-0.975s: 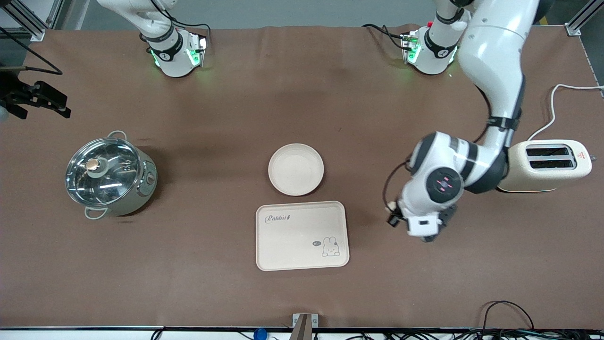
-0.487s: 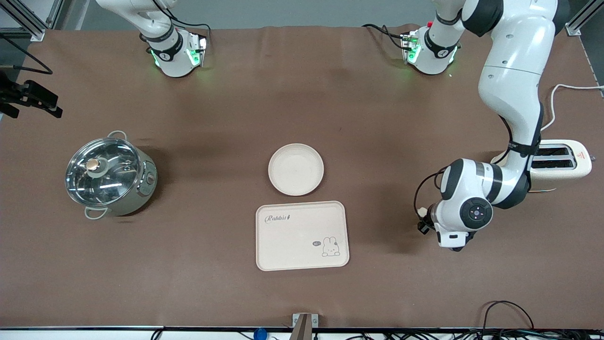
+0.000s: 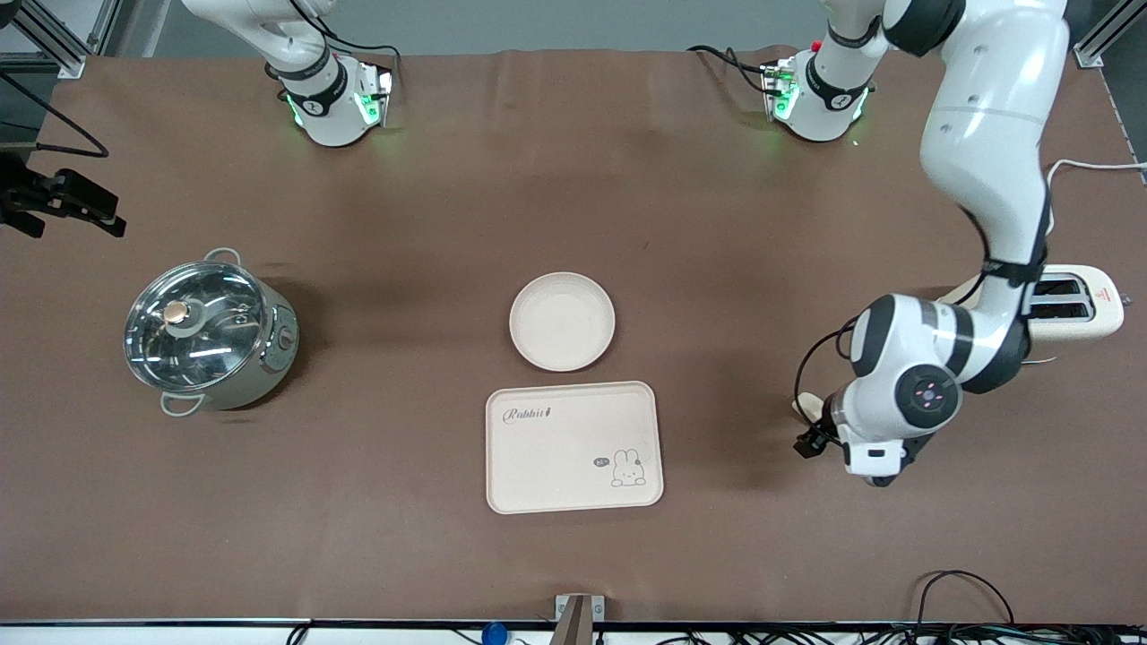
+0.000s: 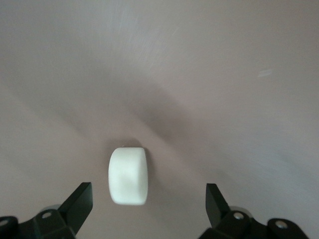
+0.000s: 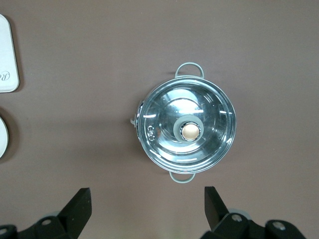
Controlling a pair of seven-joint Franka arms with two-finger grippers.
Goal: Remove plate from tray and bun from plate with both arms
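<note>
left pincer (image 4: 147,199): fingers apart, small pale cream bun (image 4: 128,175) lying free on the brown surface (image 4: 224,74) between them.
right pincer (image 5: 144,206): fingers apart, waiting above the lidded steel pot (image 5: 185,130).
risk: lifting off-line, a finger could nudge the bun and roll it.

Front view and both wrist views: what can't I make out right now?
- Bun: front view, partly hidden by the left arm's wrist.
- Left end effector: front view, covered by its own wrist.
- Toaster: front view, partly behind the left arm.
- Plate, tray: right wrist view, cut by the edge.
</note>
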